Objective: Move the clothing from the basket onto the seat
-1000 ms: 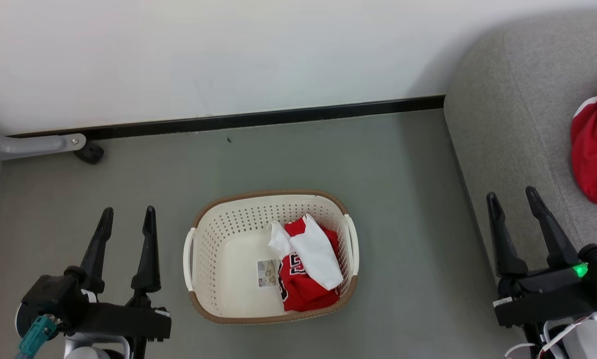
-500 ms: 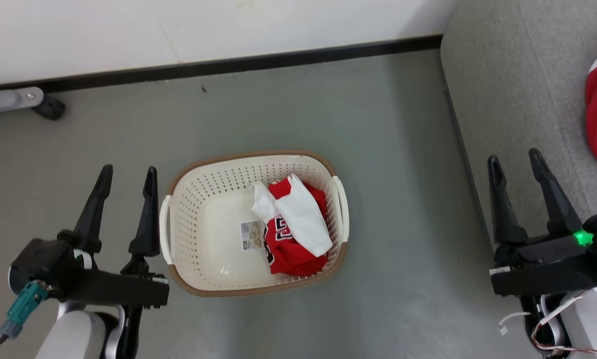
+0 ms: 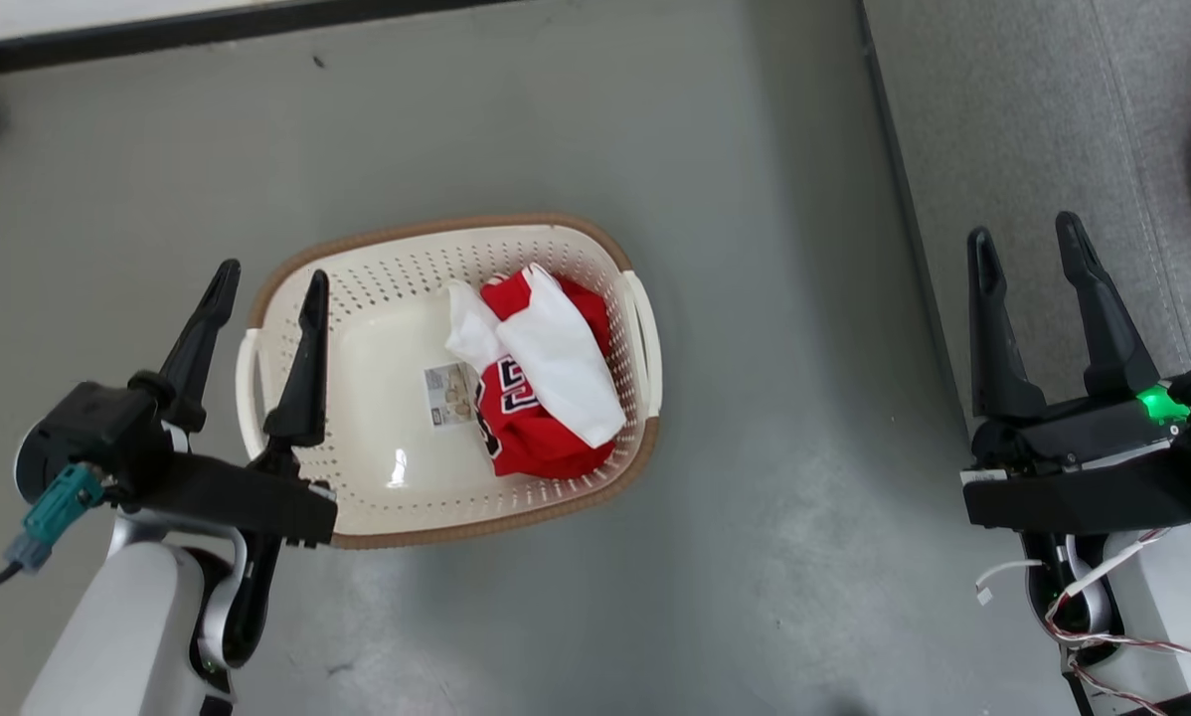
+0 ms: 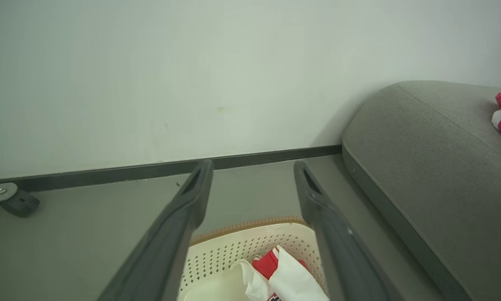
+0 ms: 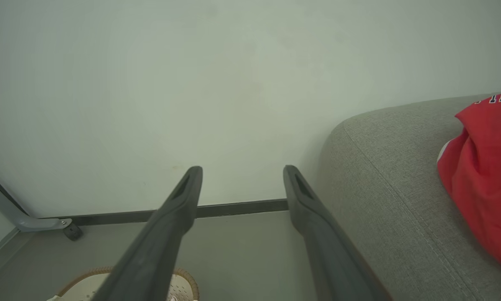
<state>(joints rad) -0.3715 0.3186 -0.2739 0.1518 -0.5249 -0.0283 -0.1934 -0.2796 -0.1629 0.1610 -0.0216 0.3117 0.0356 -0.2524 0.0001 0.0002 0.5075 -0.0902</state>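
Clothing [image 3: 541,403] bunched in basket [image 3: 407,231] right half, long axis diagonal (white panel uppermost); left pincer [image 3: 272,271], right pincer [image 3: 1023,226] spread, empty.

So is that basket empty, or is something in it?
Not empty. One crumpled red-and-white garment lies in the right half of the basket, beside the sticker on its bare bottom.
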